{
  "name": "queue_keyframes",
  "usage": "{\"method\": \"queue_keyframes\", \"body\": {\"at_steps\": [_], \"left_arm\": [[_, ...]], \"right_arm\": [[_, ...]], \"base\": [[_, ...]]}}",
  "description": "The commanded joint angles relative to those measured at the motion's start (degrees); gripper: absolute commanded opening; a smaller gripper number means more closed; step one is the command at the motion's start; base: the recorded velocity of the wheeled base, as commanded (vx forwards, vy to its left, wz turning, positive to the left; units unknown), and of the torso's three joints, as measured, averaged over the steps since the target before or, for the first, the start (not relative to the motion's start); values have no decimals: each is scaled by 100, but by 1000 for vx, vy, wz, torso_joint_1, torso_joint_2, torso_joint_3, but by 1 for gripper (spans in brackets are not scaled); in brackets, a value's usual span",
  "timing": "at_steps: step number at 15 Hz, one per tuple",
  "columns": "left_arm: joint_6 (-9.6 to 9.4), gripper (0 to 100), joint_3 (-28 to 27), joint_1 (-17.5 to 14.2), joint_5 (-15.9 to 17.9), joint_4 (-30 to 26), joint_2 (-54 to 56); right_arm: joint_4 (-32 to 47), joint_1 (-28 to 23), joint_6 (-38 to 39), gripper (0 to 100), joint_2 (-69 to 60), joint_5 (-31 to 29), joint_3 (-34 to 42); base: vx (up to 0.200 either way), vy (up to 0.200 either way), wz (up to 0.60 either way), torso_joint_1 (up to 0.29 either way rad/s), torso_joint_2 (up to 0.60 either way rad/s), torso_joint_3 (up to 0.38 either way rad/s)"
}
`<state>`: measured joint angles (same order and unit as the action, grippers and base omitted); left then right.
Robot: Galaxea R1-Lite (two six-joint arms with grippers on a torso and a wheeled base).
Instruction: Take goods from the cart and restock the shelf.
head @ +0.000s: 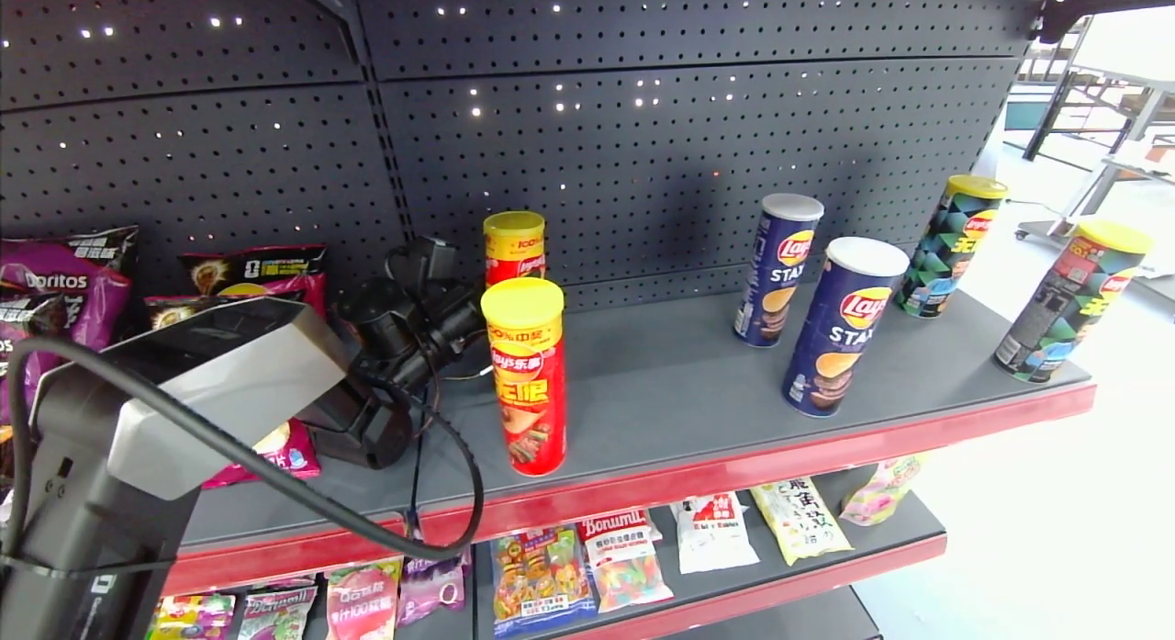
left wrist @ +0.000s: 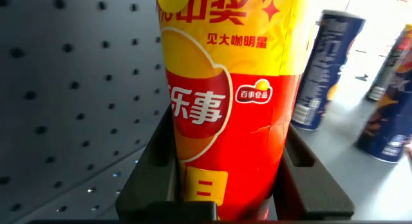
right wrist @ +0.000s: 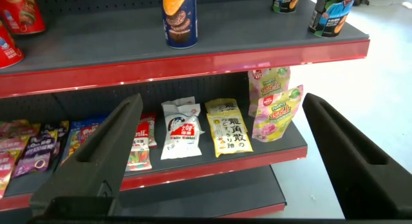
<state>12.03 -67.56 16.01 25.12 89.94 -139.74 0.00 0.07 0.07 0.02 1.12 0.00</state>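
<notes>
Red chip can [left wrist: 225, 114], clamped in the left gripper [left wrist: 225, 182], is upright at the back of the shelf [head: 679, 383], where a careless retreat could topple it or the 2nd red can [head: 528, 374] just in front, while the right gripper [right wrist: 222, 111] hangs spread open.

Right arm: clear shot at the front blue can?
Likely yes. The right gripper is open and empty, low before the shelf, and the front blue can stands near the edge with nothing in front.
</notes>
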Motion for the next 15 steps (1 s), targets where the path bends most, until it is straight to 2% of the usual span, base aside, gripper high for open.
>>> {"method": "queue_keyframes", "body": {"at_steps": [1, 7, 15], "left_arm": [[-25, 0, -152, -80, 1, 6, -132], [-43, 0, -513, -115, 1, 6, -370], [-43, 0, -644, -19, 1, 6, -493]], "right_arm": [[0, 1, 1, 100, -2, 2, 0], [0, 1, 1, 100, -2, 2, 0], [0, 1, 1, 100, -2, 2, 0]], "base": [[0, 0, 0, 0, 0, 0], [0, 0, 0, 0, 0, 0], [0, 0, 0, 0, 0, 0]]}}
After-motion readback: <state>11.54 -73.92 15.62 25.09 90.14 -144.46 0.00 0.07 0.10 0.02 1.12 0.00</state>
